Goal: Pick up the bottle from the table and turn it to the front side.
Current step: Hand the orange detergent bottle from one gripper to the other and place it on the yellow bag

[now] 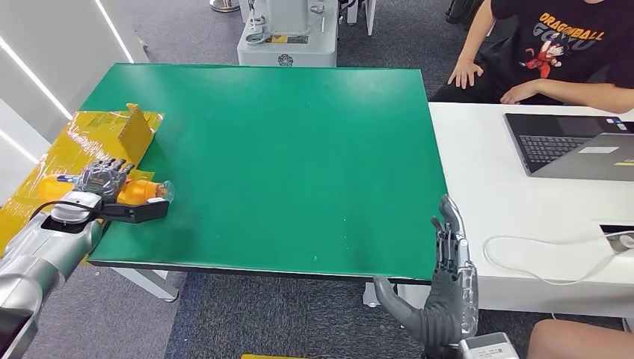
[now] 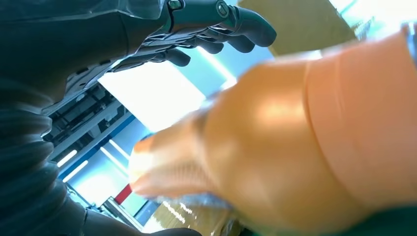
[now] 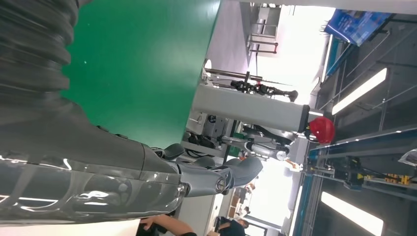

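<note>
The wide green table top (image 1: 284,157) is the landmark here. Off its left edge lies a flattened yellow cardboard sheet wrapped in shiny tape (image 1: 67,153), with one flap standing up just beside the green. Off the green top's right edge stands a white desk (image 1: 493,164) carrying an open dark laptop (image 1: 572,146), and a seated person in a black printed shirt (image 1: 557,45) rests both hands at that desk's far side.

At the green top's left edge, the robot's left hand (image 1: 101,179) lies over the orange plastic bottle with a clear cap (image 1: 138,191). The bottle lies on its side, its cap pointing in over the green and its body reaching back over the cardboard. The left wrist view shows dark fingers (image 2: 221,29) curled above the blurred orange body, but I cannot tell whether they press on it, so the grip is uncertain.

The right hand (image 1: 448,292) hangs just past the green top's near right corner, fingers straight and apart, holding nothing.

The risks, as I judge them: a smooth round bottle taken from above could roll or squirt out toward the cap end if the fingers close unevenly. The taped cardboard beneath looks slick, so the bottle may slide instead of lifting. A loose hold could also let it slip during turning.
</note>
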Available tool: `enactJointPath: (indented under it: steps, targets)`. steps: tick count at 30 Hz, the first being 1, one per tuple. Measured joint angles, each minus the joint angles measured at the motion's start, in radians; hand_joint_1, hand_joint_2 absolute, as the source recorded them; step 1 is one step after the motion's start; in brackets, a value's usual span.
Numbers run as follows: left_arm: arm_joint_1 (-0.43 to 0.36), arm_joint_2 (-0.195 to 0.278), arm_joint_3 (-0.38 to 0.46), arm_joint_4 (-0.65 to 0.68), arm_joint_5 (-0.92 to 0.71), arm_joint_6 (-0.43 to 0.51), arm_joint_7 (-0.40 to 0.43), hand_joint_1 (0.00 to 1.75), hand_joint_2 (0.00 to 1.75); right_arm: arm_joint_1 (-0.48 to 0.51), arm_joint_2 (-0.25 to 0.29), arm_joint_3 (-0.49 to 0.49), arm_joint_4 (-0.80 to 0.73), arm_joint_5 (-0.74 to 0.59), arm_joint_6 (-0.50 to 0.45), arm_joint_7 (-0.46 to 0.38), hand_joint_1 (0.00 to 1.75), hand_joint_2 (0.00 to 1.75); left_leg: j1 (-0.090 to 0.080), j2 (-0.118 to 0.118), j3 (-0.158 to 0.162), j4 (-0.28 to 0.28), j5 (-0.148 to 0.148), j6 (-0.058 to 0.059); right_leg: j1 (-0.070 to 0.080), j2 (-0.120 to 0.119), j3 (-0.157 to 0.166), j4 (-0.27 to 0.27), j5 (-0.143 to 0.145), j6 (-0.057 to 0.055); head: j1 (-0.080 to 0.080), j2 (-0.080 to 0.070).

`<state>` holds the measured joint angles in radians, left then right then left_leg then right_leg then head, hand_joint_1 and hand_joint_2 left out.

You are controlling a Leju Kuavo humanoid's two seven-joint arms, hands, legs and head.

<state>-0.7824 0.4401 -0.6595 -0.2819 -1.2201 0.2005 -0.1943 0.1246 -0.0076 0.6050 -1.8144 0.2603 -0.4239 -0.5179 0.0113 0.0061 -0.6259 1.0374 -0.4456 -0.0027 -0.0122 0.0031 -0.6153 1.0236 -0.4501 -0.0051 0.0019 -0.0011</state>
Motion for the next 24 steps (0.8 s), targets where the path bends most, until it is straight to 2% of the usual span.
enactJointPath:
  steps: [3,7,12,16,21,24]
  targets:
    - [0.004,-0.003,0.027,0.000,0.019,0.068,-0.030,0.00,1.75,-0.003,0.000,0.000,0.006,-0.005,0.001,-0.002,0.00,1.75,0.000,0.000,0.000,0.000,0.000,0.000,0.000,0.000,0.000,0.000,0.000,0.000,0.000,0.000]
    - [0.014,-0.013,0.088,-0.012,0.071,0.205,-0.134,0.00,1.75,-0.011,0.000,0.000,0.013,-0.021,-0.002,-0.008,0.00,1.75,0.000,0.000,0.000,0.000,0.000,0.000,0.000,0.000,0.000,0.000,0.000,0.000,0.000,0.000]
    - [0.016,-0.031,0.169,-0.055,0.145,0.259,-0.269,0.00,1.75,-0.018,0.000,0.000,0.021,-0.041,-0.022,-0.020,0.00,1.75,0.000,0.000,0.000,0.000,0.000,0.000,0.000,0.000,0.000,0.000,0.000,0.000,0.000,0.000]
    - [0.016,-0.043,0.218,-0.092,0.210,0.223,-0.341,0.00,1.75,-0.018,0.000,0.000,0.025,-0.056,-0.034,-0.035,0.00,1.75,0.000,0.000,0.000,0.000,0.000,0.000,0.000,0.000,0.000,0.000,0.000,0.000,0.000,0.000]
    - [0.019,-0.055,0.287,-0.169,0.397,0.083,-0.455,0.00,1.75,-0.017,0.000,0.000,0.032,-0.086,-0.067,-0.076,0.00,1.75,0.000,0.000,0.000,0.000,0.000,0.000,0.000,0.000,0.000,0.000,0.000,0.000,0.000,0.000]
    - [0.029,-0.065,0.320,-0.236,0.494,0.010,-0.487,0.00,1.75,-0.014,0.000,-0.001,0.032,-0.095,-0.084,-0.094,0.00,1.75,0.000,0.000,0.000,0.000,0.000,0.000,0.000,0.000,0.000,0.000,0.000,0.000,0.000,0.000]
